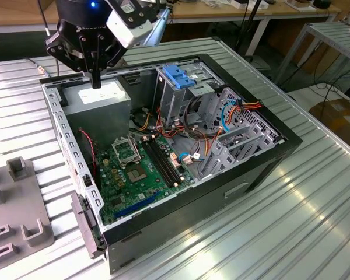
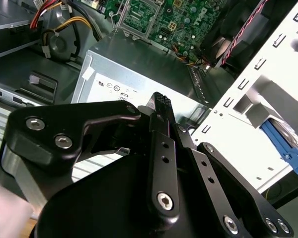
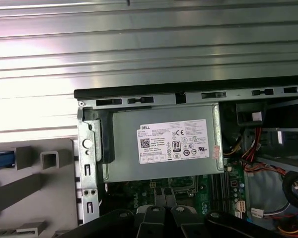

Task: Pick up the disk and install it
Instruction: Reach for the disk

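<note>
Disk (image 3: pixel 0 159) (blue-edged) on fixture (image 3: pixel 54 198), hand (image 1: pixel 97 84) over power supply (image 3: pixel 124 148)

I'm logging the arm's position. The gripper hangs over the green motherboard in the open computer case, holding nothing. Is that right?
Not quite. The exterior view shows the gripper hanging over the grey power-supply box, not the green motherboard, in the open computer case. It holds nothing.

An open black computer case (image 1: pixel 251 181) lies on a ribbed metal table (image 1: pixel 303 233), with a grey power supply (image 1: pixel 99 102) at its far corner, a green motherboard (image 1: pixel 137 169) nearer, a blue latch (image 1: pixel 179 76) atop the drive cage (image 1: pixel 172 102), and a grey fixture (image 1: pixel 20 224) at the exterior view's left.
</note>
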